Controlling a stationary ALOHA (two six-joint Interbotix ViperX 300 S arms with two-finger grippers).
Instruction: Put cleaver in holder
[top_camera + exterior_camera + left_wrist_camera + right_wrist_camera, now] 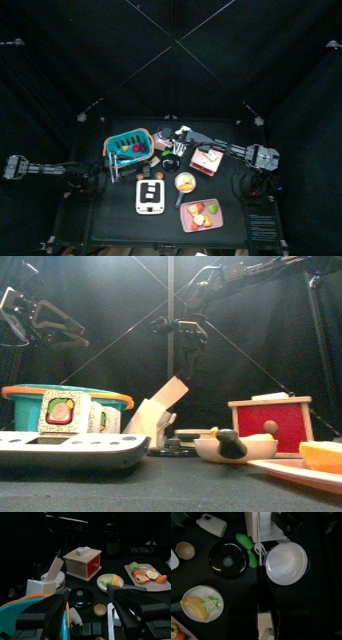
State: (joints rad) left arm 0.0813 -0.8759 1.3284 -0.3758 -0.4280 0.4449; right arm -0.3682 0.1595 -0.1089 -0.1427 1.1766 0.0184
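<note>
At frame centre, cleaver [166,401]: pale blade tilted, its lower end in the holder, its dark handle rising to the right gripper.
Holder [151,424]: white block in the middle of the front view, between basket and box, behind the scale.
Right gripper [189,361]: hangs from the upper right, fingers closed on the cleaver's handle.
Left gripper [90,597]: upper left in the front view, raised well clear of the table, fingers spread wide, holding nothing.
Basket [54,406]: teal with an orange rim, left of the holder and just beside it.
Scale [67,448]: white, low, lower left, covering the basket's base.
Box [271,421]: wooden with a red front, right of the holder.
Bowl [235,447]: pale, lower centre-right, in front of the box, its dark handle towards the camera, fruit inside.
Tray [287,469]: pink, lower right corner, carrying fruit.
Lid [228,560]: black, round, left of centre in the right wrist view.
Green item [248,546]: between the lid and a white dish [286,562].
Plate [203,604]: lower left there, with whole bananas and a star fruit slice.
</note>
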